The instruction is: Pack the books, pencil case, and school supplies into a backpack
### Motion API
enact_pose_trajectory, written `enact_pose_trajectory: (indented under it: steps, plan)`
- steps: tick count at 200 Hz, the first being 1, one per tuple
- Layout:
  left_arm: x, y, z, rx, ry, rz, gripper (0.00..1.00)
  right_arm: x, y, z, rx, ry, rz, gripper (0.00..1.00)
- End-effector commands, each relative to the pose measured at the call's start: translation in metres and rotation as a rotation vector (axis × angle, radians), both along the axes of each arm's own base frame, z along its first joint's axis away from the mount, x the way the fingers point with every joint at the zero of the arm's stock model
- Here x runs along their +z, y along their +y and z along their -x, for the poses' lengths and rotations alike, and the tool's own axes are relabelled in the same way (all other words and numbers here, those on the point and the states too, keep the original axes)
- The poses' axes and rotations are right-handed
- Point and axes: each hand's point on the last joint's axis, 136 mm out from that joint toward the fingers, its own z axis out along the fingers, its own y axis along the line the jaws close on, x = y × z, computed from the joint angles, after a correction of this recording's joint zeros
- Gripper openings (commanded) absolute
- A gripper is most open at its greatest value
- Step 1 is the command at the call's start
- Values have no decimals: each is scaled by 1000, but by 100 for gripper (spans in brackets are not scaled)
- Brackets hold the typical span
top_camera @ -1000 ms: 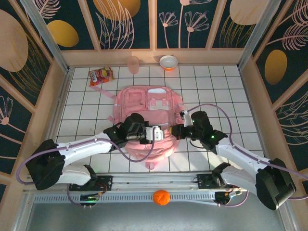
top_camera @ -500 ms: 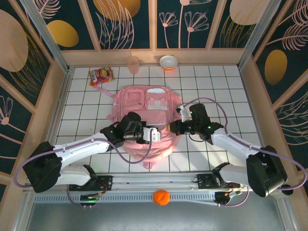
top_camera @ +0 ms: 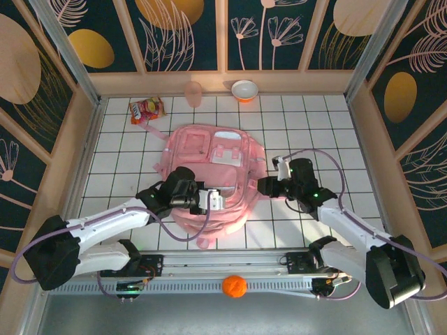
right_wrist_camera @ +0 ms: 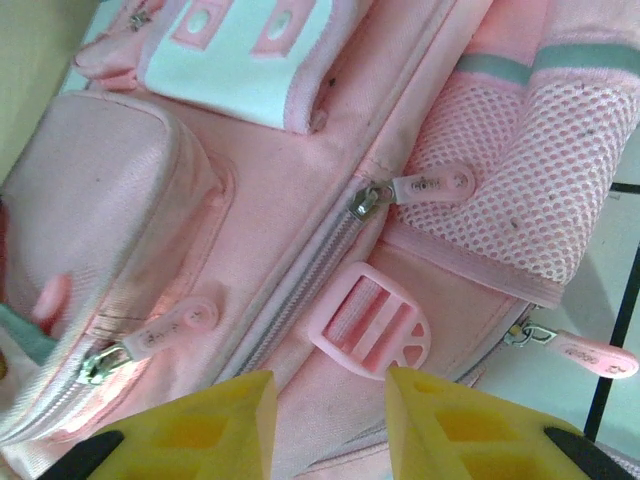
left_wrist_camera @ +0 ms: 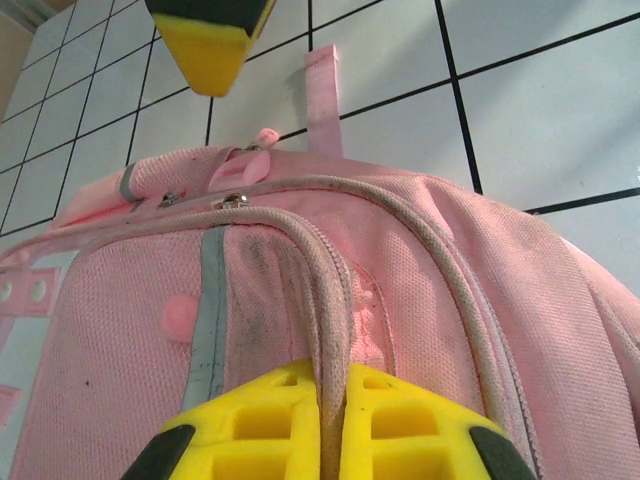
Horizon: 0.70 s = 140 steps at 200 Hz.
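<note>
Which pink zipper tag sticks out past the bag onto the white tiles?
The zipper tag lower right in the right wrist view, below the mesh pocket; the other two lie on the backpack's fabric.

Top external view: a fixed camera high above the near edge of the tiled table (top_camera: 314, 125) looks steeply down, far enough off to frame the whole backpack (top_camera: 223, 171) at centre. Left wrist view: very close and low over the backpack's piped seam, facing across it to the tiles beyond. Right wrist view: close above the backpack's zipped pockets and mesh side, looking down. All three views share the backpack.
</note>
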Motion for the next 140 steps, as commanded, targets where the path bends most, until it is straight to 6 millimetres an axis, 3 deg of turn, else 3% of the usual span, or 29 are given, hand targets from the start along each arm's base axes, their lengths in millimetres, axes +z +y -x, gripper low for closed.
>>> enact_pose_trajectory:
  steps: [1, 12, 24, 59, 89, 116, 122, 129, 140]
  plan:
    - [12, -1, 8, 20, 74, 69, 32, 12, -5, 1, -49, -15, -30, 35]
    - [23, -2, 4, 69, 95, 125, 55, 19, -6, 0, -61, -24, -42, 36]
    - [37, -1, -5, 168, 136, 197, 72, 28, -6, -2, -75, -31, -54, 37]
    - [75, 26, -40, 536, 218, 374, 97, 39, -4, -13, -122, -24, -65, 41]
    - [83, 68, -73, 867, 291, 456, 99, 36, -3, -29, -175, 15, -50, 54]
    - [61, 107, -92, 1156, 435, 463, 99, 33, 7, -32, -196, 66, -50, 69]
    - [53, 116, -93, 1216, 473, 461, 99, 32, 11, -32, -197, 77, -47, 76]
    - [45, 126, -95, 1286, 518, 462, 99, 30, 15, -30, -201, 90, -37, 98]
    - [31, 140, -95, 1371, 591, 465, 99, 25, 22, -26, -201, 111, -11, 99]
